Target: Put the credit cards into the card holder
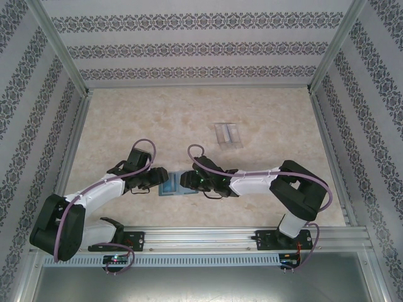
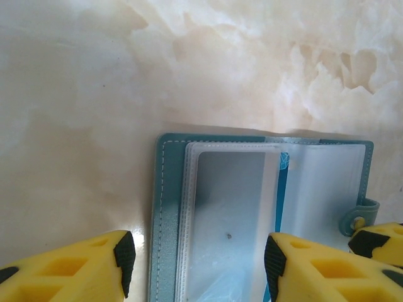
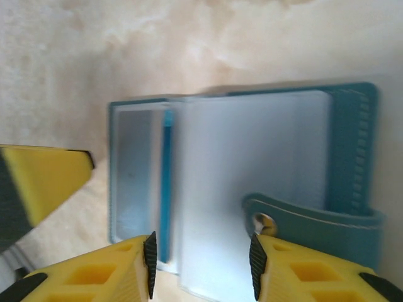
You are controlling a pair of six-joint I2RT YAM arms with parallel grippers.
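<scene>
The teal card holder [image 1: 173, 184] lies open and flat on the table between both grippers. Clear sleeves fill its left half [image 2: 167, 207], and a pale greyish card face [image 2: 233, 214] shows in the top sleeve. A bright blue card edge [image 2: 283, 189] peeks out at the fold. My left gripper [image 2: 200, 261] hangs open, its fingers straddling that left page. A pale whitish sheet [image 3: 252, 170] covers the right half, its near edge hanging over the holder's rim. I cannot tell whether it is a card or a sleeve. My right gripper [image 3: 201, 264] is open around that near edge, beside the snap strap [image 3: 315, 217].
A clear plastic stand [image 1: 228, 134] sits further back on the marble-patterned table [image 1: 126, 119], right of centre. Patterned walls with metal frame posts enclose the table on three sides. The two grippers almost meet over the holder; a left finger [image 3: 38, 182] shows in the right wrist view.
</scene>
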